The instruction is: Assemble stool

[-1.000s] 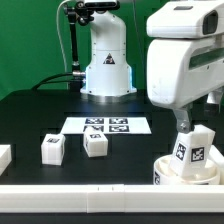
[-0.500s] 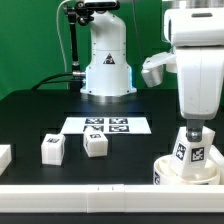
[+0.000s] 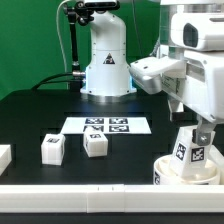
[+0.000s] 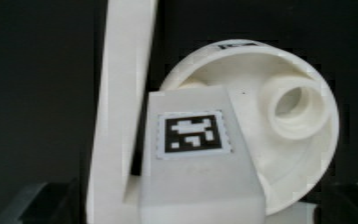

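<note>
**Black table (image 3: 30, 115), green backdrop: gripper (image 3: 203, 128) on upright leg block (image 3: 193, 150)**

Seat disc (image 3: 168, 172) at the table's near corner on the exterior view's right, lying flat, rim up. Upright leg block standing on the disc, tag toward the camera. Claw straight above it, fingers open around the block's top end.

Wrist view: same block close up, tag centred, round disc with a hole behind it. Claw fingers visible there at the bottom corners.

First loose leg block (image 3: 53, 148) and second loose leg block (image 3: 95, 144) near the table's middle, side by side but apart, well away from the disc. Marker board (image 3: 105, 125) flat just behind them. Arm base (image 3: 107, 65) at the far edge. Plain white bar (image 3: 90, 190) along the near edge.
</note>
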You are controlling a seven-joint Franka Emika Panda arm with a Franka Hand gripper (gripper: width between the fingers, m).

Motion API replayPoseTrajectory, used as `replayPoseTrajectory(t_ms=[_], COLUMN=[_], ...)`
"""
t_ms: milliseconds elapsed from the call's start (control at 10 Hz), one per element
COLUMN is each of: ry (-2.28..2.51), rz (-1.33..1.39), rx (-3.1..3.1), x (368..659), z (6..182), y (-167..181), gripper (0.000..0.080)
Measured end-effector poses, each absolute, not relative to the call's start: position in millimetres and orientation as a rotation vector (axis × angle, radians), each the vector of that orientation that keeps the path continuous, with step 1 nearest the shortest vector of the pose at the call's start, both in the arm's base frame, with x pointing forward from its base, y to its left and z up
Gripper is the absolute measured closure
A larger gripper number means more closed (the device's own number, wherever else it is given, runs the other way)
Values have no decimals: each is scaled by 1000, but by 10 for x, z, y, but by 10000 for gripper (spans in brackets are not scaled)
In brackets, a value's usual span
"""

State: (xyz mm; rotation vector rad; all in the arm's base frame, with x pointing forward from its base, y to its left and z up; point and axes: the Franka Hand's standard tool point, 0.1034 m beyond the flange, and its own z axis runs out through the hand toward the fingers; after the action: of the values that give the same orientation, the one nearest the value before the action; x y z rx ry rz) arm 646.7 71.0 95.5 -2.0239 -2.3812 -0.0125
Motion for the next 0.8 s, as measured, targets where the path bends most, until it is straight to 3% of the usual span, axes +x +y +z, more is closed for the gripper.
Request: replayPoseTrajectory(t_ms=[400, 500, 600, 700, 800], ry=[-2503, -2503, -2502, -2501, -2500], rz=[10, 11, 11, 11, 11], rx=[-1868, -1869, -1870, -1871, -1872], x=[6445, 6445, 6445, 6446, 6446], z=[885, 883, 883, 882, 882], y=[642, 636, 629, 623, 617], gripper=[150, 240, 240, 419, 468])
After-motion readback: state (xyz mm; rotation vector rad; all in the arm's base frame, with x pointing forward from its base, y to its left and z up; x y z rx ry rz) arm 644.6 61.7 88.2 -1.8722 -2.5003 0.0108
